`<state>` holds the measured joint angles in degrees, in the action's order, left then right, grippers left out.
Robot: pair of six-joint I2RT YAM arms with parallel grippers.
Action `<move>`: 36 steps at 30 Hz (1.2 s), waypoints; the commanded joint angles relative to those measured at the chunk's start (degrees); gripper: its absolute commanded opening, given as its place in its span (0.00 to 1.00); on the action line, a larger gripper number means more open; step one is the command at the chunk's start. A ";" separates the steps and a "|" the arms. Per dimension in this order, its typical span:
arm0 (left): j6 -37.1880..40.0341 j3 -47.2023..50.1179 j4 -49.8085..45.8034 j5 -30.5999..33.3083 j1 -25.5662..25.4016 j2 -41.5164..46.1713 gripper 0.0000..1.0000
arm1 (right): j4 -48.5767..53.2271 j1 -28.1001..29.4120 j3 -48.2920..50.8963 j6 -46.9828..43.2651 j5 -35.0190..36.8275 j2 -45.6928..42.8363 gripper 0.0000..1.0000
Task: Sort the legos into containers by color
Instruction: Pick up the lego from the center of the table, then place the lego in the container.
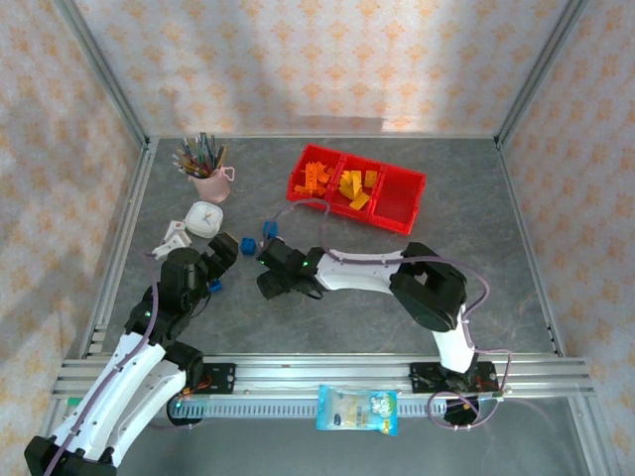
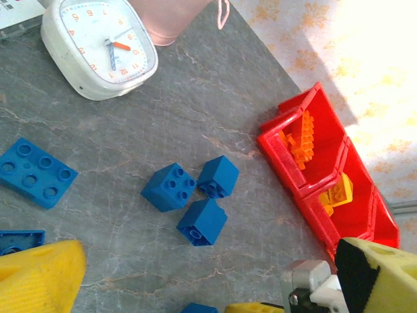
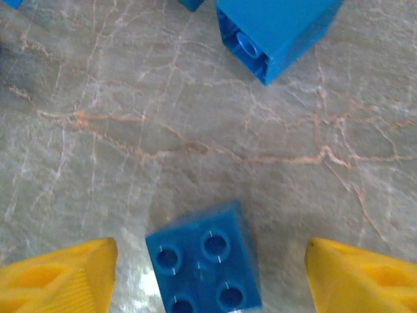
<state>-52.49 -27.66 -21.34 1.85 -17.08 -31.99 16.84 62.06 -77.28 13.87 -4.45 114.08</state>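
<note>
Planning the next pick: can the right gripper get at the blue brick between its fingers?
Probably yes. The right gripper is open, and the blue brick sits studs up between its fingers with bare table on either side. The other blue brick lies well apart.

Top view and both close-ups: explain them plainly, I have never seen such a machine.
Two robot arms are bolted at the table's near edge; the top view looks down on them. Each close-up comes from a wrist camera; the yellow wedges are that arm's fingers. On the table: a red tray holding orange bricks and yellow bricks, loose blue bricks, a clock, a pink cup of pencils. Nothing is held: the left gripper is open, the right gripper open astride one blue brick, not touching it.
</note>
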 commanded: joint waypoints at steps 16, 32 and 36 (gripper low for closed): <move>0.39 -1.13 1.37 -1.10 0.47 -0.67 0.99 | 0.39 -2.01 -1.31 -0.10 3.20 0.58 0.30; 5.63 -7.32 7.71 -8.13 0.45 -9.96 0.99 | 4.81 -13.76 4.27 7.70 8.38 -17.02 0.16; 6.43 -9.12 11.65 -10.40 0.38 -15.02 0.99 | 6.79 -20.39 5.76 8.62 11.01 -20.47 0.16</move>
<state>-47.99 -34.46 -14.63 -5.58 -17.08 -44.93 19.99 44.93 -73.21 20.40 2.04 96.18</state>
